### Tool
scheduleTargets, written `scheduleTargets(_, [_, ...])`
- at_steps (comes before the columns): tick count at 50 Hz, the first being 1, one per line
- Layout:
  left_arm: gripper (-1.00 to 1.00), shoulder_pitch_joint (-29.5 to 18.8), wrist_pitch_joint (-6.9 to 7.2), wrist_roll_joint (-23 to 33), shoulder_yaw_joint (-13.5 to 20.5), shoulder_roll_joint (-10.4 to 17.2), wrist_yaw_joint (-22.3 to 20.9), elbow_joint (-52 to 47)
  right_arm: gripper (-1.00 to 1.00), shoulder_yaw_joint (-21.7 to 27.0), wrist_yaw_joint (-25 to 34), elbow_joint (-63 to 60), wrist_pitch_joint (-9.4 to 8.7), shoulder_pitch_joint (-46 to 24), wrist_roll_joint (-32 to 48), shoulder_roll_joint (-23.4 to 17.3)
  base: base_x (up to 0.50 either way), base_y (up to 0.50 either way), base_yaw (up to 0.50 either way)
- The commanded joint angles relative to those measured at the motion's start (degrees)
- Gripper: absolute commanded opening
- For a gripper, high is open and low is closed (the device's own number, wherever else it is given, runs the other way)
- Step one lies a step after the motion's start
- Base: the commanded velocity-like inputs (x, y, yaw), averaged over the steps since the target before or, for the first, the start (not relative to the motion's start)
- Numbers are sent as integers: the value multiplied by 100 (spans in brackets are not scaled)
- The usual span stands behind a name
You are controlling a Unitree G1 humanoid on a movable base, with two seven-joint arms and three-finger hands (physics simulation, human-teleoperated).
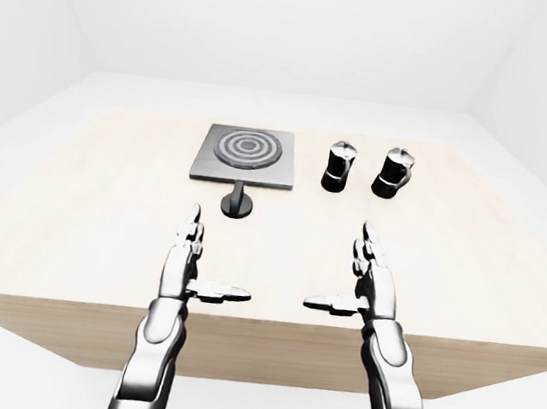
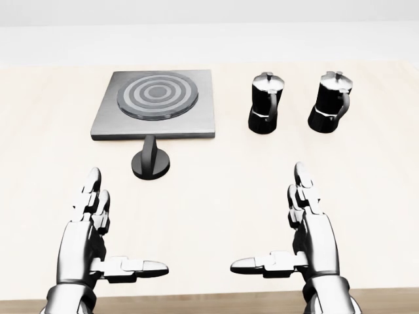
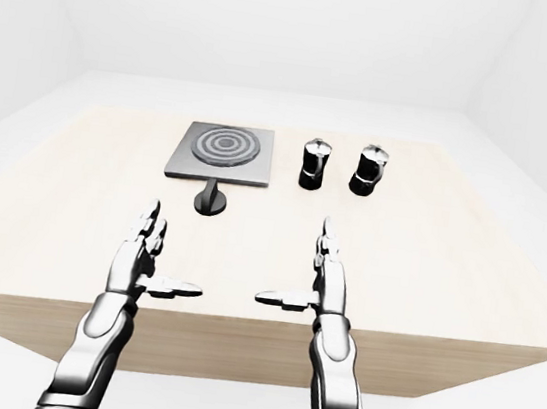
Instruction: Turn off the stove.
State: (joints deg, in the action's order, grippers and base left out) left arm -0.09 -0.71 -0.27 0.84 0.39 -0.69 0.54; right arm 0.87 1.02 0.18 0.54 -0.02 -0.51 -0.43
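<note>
Both robot hands are hovering open over the near part of the surface (image 2: 216, 196) in the head view: left robot hand (image 2: 98, 239) with fingers stretched upward in the picture and thumb pointing inward, right robot hand (image 2: 301, 235) mirroring it, neither one gripping anything. I'm seeing the stove (image 2: 156, 104) up at top left of this view, a grey plate with ringed burner, and its black knob (image 2: 151, 160) sitting just below the plate's lower edge, well apart from the left fingertips. Two dark moka pots (image 2: 267, 103) (image 2: 330, 101) are standing side by side to the right of the stove.

Switching to the left-eye view, I'm getting the wider picture: pale room, both arms reaching in from the bottom, hands spread flat with a clear gap to the knob.

Right-eye view is showing nearly the same, nothing touched.

My reading: the job is not yet started. The knob is still waiting for a reach, a grip and a twist, and the left robot hand is looking like the nearer candidate.
</note>
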Motion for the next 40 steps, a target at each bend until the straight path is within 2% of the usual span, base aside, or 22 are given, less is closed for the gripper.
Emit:
scheduleTargets(1, [100, -25, -235, -26, 131, 61, -85, 175, 100, 137, 153, 13, 15, -23, -101, -61, 0, 0, 0])
scheduleTargets(2, [100, -10, -189, -35, 135, 65, -83, 110, 100, 146, 168, 99, 61, -36, -119, -64, 0, 0, 0])
scheduleTargets(4, [100, -8, -46, -80, 146, 73, -107, 15, 100, 140, 161, 141, 20, -77, -109, -71, 0, 0, 0])
scheduleTargets(8, [100, 47, 2, -61, 129, 71, -115, -99, 100, 126, 176, 141, -24, -88, -91, -77, 0, 0, 0])
scheduleTargets(9, [100, 42, -3, -60, 131, 70, -118, -89, 100, 121, 171, 107, -94, -103, -84, -77, 0, 0, 0])
scheduleTargets(12, [100, 42, -1, -51, 126, 62, -112, -93, 100, 130, 191, 207, -37, -126, -74, -88, 0, 0, 0])
scheduleTargets(14, [100, 7, -115, -46, 130, 59, -109, 44, 100, 125, 189, 173, -80, -123, -69, -83, 0, 0, 0])
scheduleTargets(18, [100, 37, -94, -52, 130, 62, -111, -21, 100, 136, 199, 167, -53, -115, -84, -82, 0, 0, 0])
scheduleTargets(23, [100, 39, -192, -57, 132, 57, -105, 24, 100, 114, 207, 136, -124, -137, -66, -79, 0, 6, 0])
scheduleTargets(25, [100, 16, -235, -57, 137, 59, -105, 87, 100, 117, 210, 156, -100, -137, -67, -80, 0, 16, 0])
scheduleTargets(28, [100, 80, -164, -58, 125, 59, -109, -64, 100, 109, 208, 143, -119, -139, -50, -80, 0, 23, 0])
scheduleTargets(29, [100, 77, -181, -55, 125, 57, -107, -49, 100, 100, 208, 123, -154, -144, -39, -80, 0, 24, 0])
scheduleTargets(31, [100, 91, -155, -52, 121, 57, -110, -86, 100, 104, 221, 180, -115, -154, -39, -83, 0, 24, 0])
scheduleTargets(35, [100, 53, -253, -48, 123, 51, -105, 44, 100, 93, 228, 156, -169, -161, -17, -83, 0, 32, 0])
scheduleTargets(37, [100, 64, -220, -58, 123, 54, -108, -2, 100, 91, 252, 167, -144, -164, -23, -84, 0, 36, 0])
scheduleTargets(38, [100, 36, -283, -53, 125, 52, -103, 88, 100, 89, 265, 158, -125, -159, -21, -86, 0, 36, 0])
scheduleTargets(40, [100, 80, -204, -58, 116, 54, -107, -38, 100, 91, 265, 179, -119, -160, -15, -84, 0, 36, 0])
